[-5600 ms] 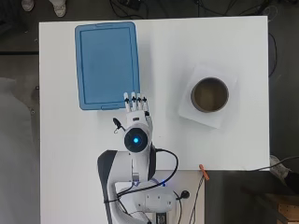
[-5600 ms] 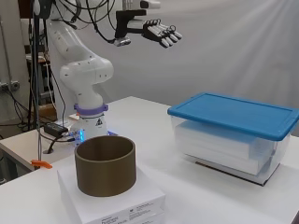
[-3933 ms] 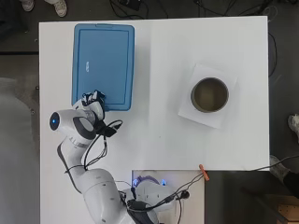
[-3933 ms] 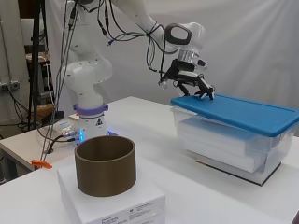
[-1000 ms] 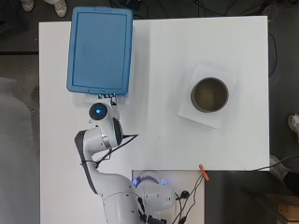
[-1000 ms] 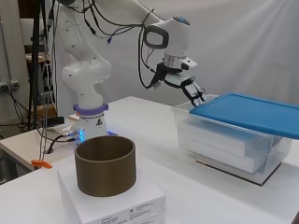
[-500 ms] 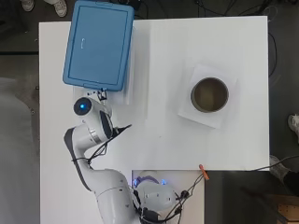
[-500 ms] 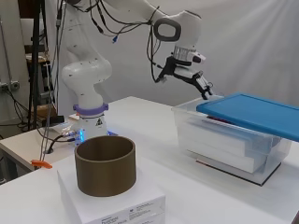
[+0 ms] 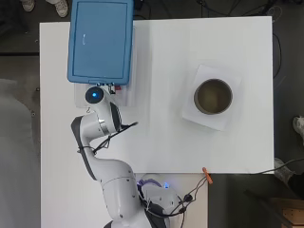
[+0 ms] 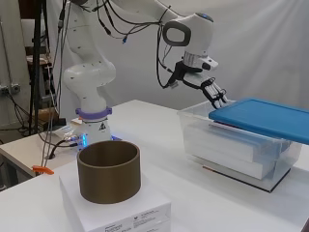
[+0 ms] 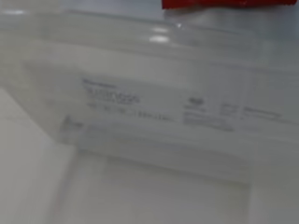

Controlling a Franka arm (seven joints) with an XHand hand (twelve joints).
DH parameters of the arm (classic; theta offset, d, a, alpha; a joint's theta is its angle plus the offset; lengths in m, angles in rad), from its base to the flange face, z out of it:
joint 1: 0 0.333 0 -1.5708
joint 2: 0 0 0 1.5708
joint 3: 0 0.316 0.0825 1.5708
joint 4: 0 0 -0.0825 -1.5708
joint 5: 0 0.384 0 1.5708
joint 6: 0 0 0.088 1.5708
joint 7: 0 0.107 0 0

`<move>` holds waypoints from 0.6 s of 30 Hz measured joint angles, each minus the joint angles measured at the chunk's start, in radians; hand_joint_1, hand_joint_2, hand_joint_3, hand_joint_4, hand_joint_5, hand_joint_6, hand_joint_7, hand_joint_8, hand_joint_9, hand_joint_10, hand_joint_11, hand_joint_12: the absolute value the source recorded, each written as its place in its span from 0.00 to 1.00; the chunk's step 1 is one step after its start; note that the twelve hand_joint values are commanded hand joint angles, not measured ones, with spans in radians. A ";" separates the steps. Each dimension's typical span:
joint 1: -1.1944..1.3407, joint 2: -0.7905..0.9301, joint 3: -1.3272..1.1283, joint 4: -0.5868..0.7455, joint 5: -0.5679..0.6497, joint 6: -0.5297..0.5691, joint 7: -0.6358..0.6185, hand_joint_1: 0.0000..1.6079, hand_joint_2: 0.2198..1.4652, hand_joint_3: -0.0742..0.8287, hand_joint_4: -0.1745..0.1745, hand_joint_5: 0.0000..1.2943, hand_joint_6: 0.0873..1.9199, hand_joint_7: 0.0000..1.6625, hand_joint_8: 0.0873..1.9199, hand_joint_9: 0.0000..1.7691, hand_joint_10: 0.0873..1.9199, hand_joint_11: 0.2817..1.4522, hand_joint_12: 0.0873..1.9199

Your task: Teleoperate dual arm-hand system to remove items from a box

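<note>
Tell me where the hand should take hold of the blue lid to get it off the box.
Take the blue lid by its near short edge, coming from the arm's side. That edge sits raised over the clear box, and the hand, its fingers straight, is already there.

We can read no text anywhere. We see lines of small print on a white carton in the clear box [image 11: 154,112] in the wrist view and on the white carton [image 10: 126,211] under the brown cylinder [image 10: 109,170] in the side view, but they are too small and blurred to make out.
</note>
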 joint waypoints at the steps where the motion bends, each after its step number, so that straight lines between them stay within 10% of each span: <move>1: -0.005 0.028 -0.022 0.030 -0.004 -0.005 -0.001 0.04 0.74 0.08 0.45 0.32 0.00 0.33 0.00 0.34 0.00 0.22 0.00; 7: -0.021 0.134 -0.102 0.210 -0.139 -0.097 -0.038 0.04 0.74 0.08 0.44 0.31 0.00 0.24 0.00 0.24 0.00 0.13 0.00; 12: -0.022 0.176 -0.109 0.404 -0.346 -0.204 -0.068 0.02 0.77 0.08 0.48 0.37 0.00 0.39 0.00 0.41 0.00 0.30 0.00; 18: -0.010 0.016 -0.106 0.234 -0.114 -0.139 -0.123 0.06 0.75 0.08 0.59 0.43 0.00 0.36 0.00 0.36 0.00 0.22 0.00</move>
